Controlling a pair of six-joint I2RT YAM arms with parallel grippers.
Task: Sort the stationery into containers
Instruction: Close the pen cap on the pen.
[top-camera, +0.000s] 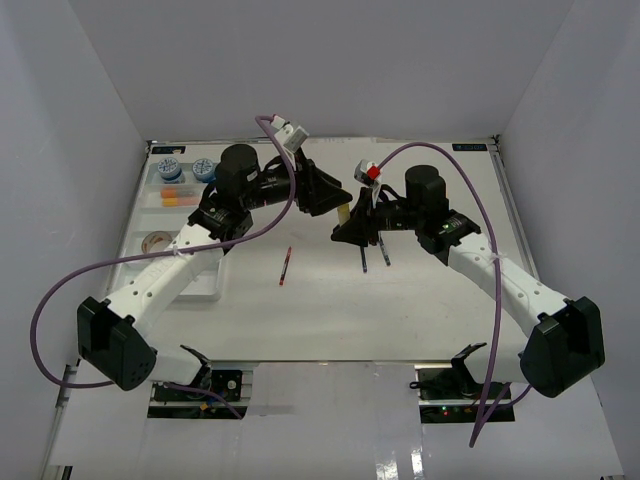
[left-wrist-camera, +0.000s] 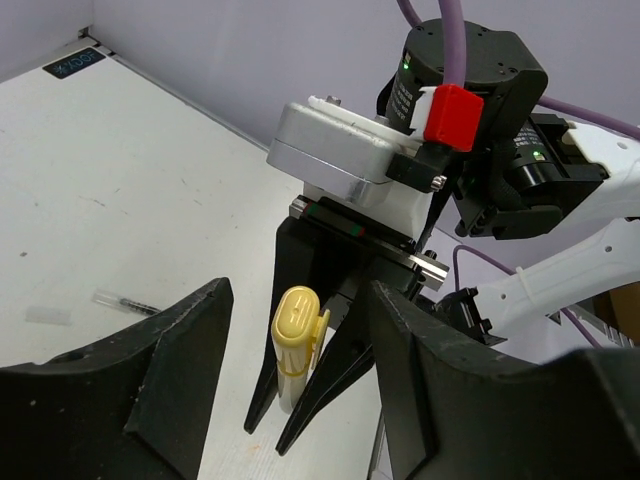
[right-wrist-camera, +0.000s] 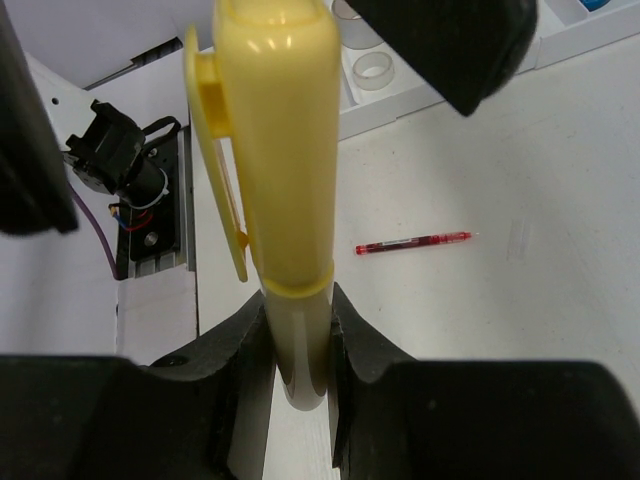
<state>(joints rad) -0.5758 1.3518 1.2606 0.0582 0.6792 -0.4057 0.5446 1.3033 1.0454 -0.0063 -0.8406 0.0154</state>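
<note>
Right end effector (right-wrist-camera: 298, 315) fills the bottom of the right wrist view, its black fingers clenched on the pale barrel of a yellow marker (right-wrist-camera: 272, 130). That marker stands up out of the grip toward the top of the frame. It has a glossy, deeper yellow cap with a clip down its left side, and a thin raised band where cap meets barrel. It is held off the worktop (top-camera: 400, 300), near the centre of the overhead view, between the two arms.

Left end effector (left-wrist-camera: 302, 300) is released. In the left wrist view its two broad black fingers sit at lower left and lower right, with the marker's grooved cap end in the gap between them and space showing on either side.

On the worktop, a red pen (top-camera: 286, 266) lies alone just below centre in the overhead view, and two dark pens (top-camera: 365, 258) lie just below the right end effector. A white tray (top-camera: 135, 262) runs down the left of that frame. Two blue-white tubs (top-camera: 168, 168) sit at its upper end, with orange and yellow markers (top-camera: 178, 195) just below them and a tan tape roll (top-camera: 157, 240) lower down. A clear roll (right-wrist-camera: 377, 70) shows in the tray at the top of the right wrist view.
</note>
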